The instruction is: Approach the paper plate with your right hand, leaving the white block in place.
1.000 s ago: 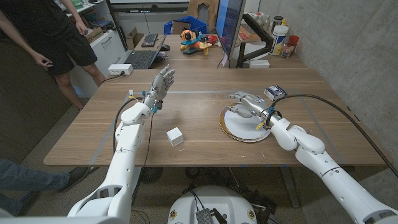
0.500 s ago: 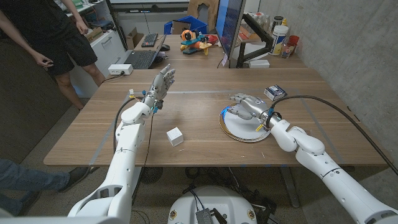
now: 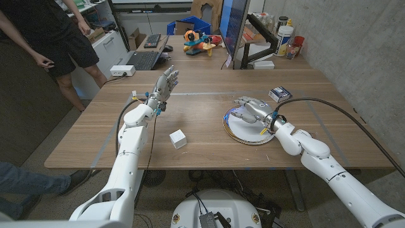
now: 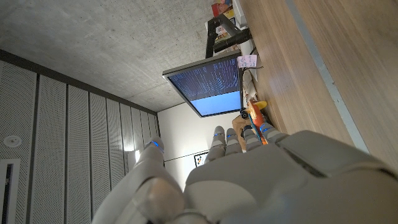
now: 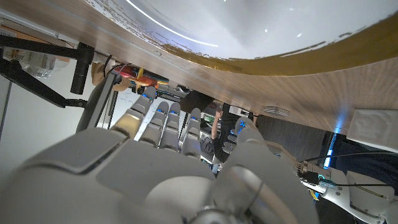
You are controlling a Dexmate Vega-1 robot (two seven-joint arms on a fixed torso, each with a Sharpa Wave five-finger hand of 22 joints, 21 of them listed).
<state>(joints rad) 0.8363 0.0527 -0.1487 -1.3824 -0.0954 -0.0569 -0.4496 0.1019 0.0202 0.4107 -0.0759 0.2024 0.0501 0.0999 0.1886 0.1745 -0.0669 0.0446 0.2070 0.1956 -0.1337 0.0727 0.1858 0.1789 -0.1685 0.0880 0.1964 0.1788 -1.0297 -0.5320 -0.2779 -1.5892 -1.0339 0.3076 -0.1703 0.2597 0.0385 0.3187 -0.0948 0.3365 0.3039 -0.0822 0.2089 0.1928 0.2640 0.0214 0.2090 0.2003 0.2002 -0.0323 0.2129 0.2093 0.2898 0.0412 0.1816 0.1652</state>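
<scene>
Wooden table — plate, block

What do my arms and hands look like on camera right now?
Both arms are glossy white, rounded shells. The left hand and right hand are pale grey with jointed fingers and small blue lights near the fingertips. A black cable loops from the right wrist; a thinner black one follows the left forearm.

Lab or office: concrete walls, monitor, laptop.

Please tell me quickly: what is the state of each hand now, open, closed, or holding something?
Left hand: open, raised above the table, holding nothing.
Right hand: open, fingers extended over the paper plate, holding nothing.
</scene>
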